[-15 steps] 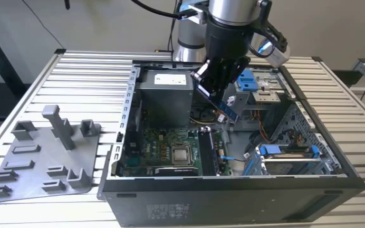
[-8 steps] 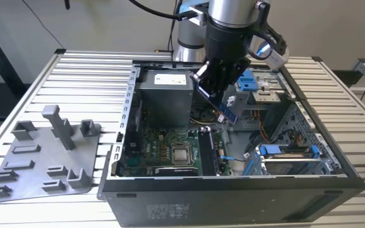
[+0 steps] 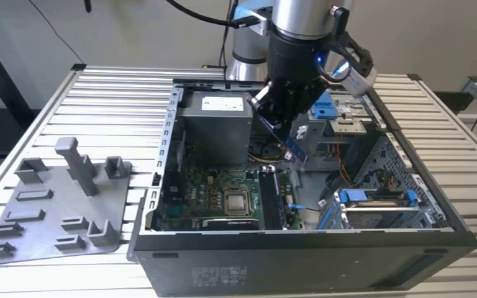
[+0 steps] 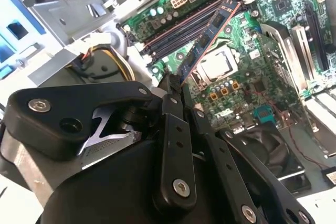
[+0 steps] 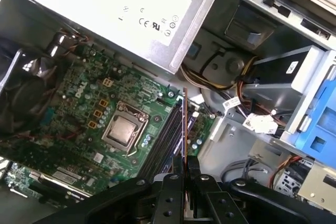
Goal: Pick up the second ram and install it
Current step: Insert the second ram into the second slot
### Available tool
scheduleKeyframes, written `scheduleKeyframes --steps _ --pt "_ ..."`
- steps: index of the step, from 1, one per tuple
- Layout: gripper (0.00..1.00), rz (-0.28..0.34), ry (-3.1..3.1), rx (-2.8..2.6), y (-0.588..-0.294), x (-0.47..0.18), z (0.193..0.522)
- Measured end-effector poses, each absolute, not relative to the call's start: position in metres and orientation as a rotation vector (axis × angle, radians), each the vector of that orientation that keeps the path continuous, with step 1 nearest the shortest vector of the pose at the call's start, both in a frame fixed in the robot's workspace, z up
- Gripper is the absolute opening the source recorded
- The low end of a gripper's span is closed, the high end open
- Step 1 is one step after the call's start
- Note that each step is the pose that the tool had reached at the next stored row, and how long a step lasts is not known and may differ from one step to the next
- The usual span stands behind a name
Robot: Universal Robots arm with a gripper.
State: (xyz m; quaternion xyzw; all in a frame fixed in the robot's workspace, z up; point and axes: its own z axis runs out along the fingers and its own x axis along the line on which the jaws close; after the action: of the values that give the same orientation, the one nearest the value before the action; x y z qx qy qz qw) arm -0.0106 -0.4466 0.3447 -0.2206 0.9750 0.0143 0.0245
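Past the matte grey plastic tray [image 3: 52, 208] and the black sheet-metal case [image 3: 305, 261], the green motherboard [image 3: 213, 192] lies flat, and above its long black memory slots [image 3: 270, 198] the gripper [image 3: 284, 133] pinches its 2 black fingers on the middle of the second ram [image 3: 293, 151], a thin flat dark strip hanging tilted, before the boxy grey power supply [image 3: 215, 124].

In the exterior view I see the tray [image 3: 52, 217] lower left, the computer case [image 3: 305, 264] beside it, the ram [image 3: 292, 149] above its motherboard [image 3: 213, 198]
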Motion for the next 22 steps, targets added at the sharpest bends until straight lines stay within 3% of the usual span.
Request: scheduleKeyframes --steps 22 --pt "0.14 0.037 3.075 -0.340 -0.4465 -0.0089 0.3353"
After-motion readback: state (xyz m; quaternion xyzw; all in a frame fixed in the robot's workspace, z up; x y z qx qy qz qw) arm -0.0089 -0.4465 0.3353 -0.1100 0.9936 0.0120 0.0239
